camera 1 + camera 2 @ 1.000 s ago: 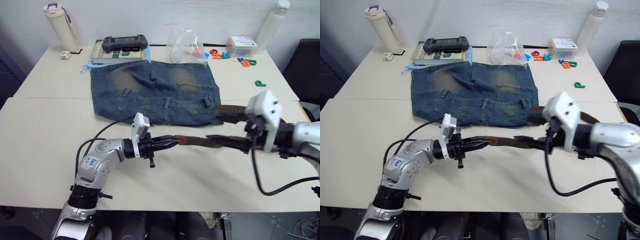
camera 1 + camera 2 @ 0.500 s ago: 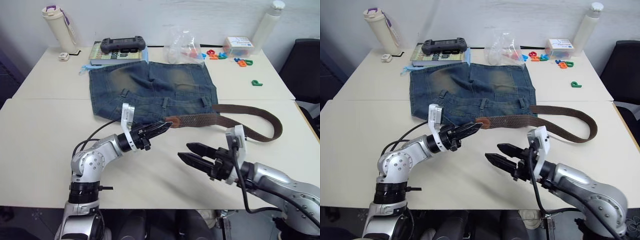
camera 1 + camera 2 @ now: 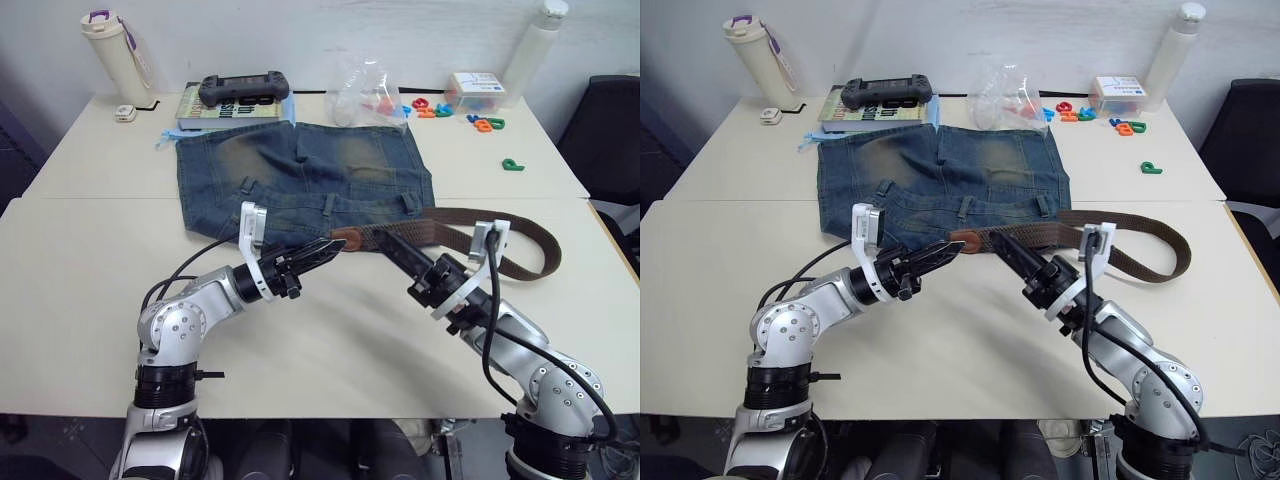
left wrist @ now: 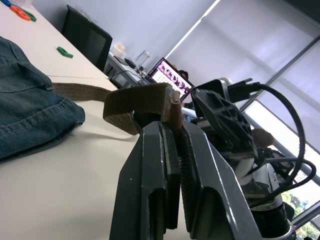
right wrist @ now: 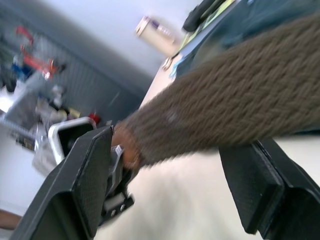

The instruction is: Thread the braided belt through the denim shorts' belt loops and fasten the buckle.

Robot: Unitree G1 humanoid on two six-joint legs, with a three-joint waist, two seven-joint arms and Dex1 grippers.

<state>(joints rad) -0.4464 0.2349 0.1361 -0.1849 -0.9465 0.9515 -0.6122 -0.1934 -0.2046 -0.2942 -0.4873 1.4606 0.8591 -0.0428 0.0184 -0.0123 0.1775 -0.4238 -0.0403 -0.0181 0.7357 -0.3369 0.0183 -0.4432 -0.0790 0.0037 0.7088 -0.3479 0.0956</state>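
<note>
While the left end effector (image 3: 335, 246) is pinching the belt (image 3: 470, 226) tip beside the shorts (image 3: 300, 175), the right end effector (image 3: 1005, 243), gaping, is straddling the strap; a clumsy regrip could yank it free.

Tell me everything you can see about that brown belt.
The braided belt is a dark brown woven strap with a tan leather tip. Its tip is held up in front of the denim shorts, the strap curling back on itself at the robot's right. The left gripper pinches the tip; the right gripper, open, straddles the strap nearby.
</note>
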